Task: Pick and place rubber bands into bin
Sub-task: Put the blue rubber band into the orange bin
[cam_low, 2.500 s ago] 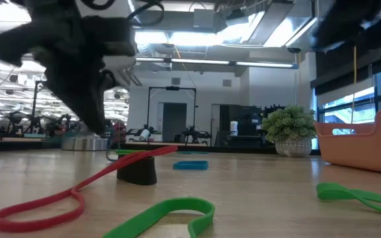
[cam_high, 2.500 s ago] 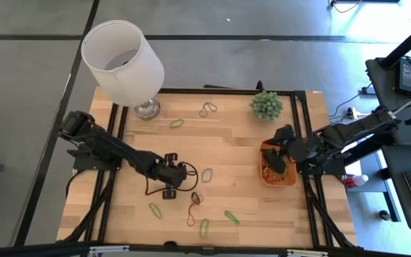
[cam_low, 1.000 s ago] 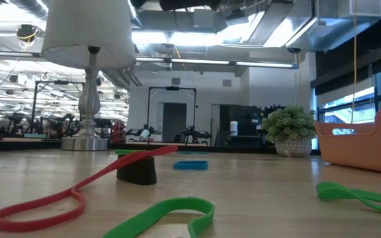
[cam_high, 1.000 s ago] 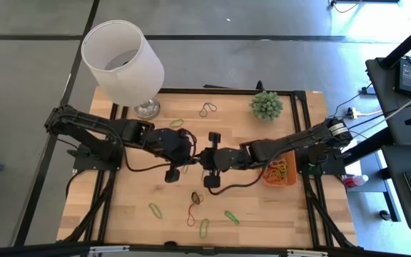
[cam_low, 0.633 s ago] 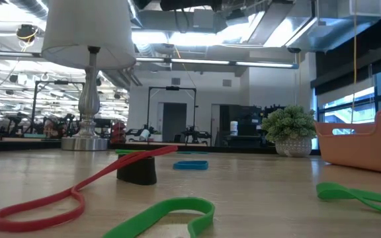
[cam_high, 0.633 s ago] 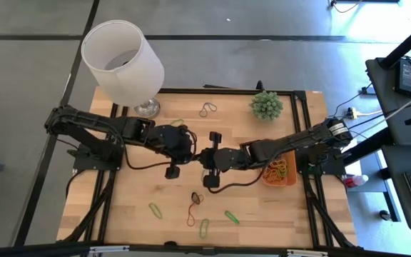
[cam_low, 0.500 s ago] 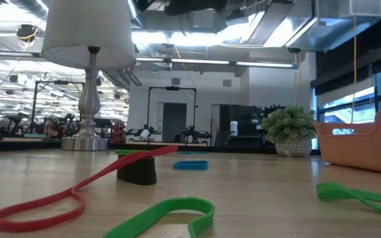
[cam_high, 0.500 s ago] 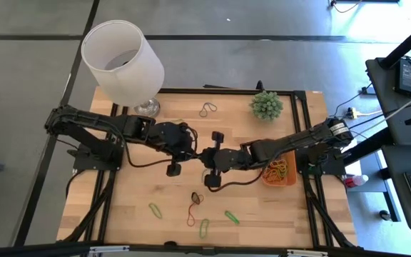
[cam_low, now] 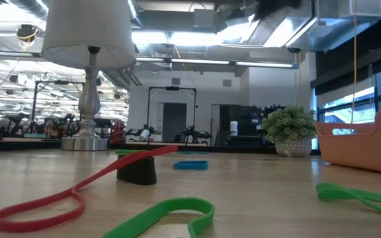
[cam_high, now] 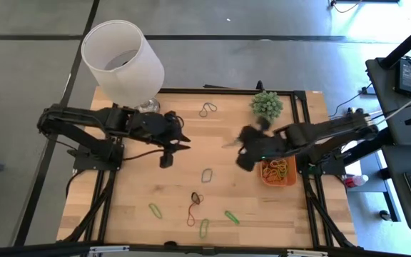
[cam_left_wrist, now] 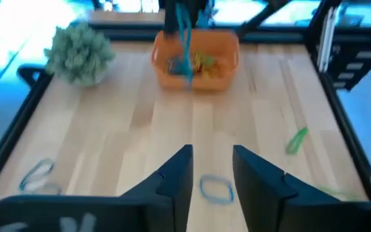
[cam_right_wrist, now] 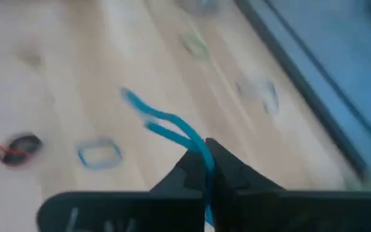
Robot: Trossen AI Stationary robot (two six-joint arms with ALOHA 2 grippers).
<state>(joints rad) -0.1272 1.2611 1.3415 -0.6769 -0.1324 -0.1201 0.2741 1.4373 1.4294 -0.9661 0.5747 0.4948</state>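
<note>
My right gripper [cam_high: 235,145] hangs above the table just left of the orange bin [cam_high: 278,173], shut on a blue rubber band [cam_right_wrist: 153,119]. The left wrist view shows this band [cam_left_wrist: 185,45] dangling in front of the bin [cam_left_wrist: 196,61], which holds several coloured bands. My left gripper [cam_high: 182,140] is open over the table's middle left, nothing between its fingers [cam_left_wrist: 212,171]. Loose rubber bands lie flat on the wood: a blue loop [cam_high: 207,175], a dark one [cam_high: 196,198], a red one [cam_high: 191,214] and green ones [cam_high: 204,228]. My right gripper pinches one end of the blue band [cam_right_wrist: 201,153] between its two shut fingertips. The fingers slant downward. The rest of the band trails loose from the tips, lifted clear of the table and slack.
A white lamp [cam_high: 123,61] stands at the far left corner and a small potted plant [cam_high: 266,105] at the far right, behind the bin. Another band [cam_high: 207,109] lies near the far edge. The near middle of the table holds the scattered bands.
The two grippers had met at the table's middle and have parted. My right gripper has swung up and toward the table's right edge, to the bin, rolling as it went and carrying the blue band. My left gripper has drawn back toward the left and far edges.
</note>
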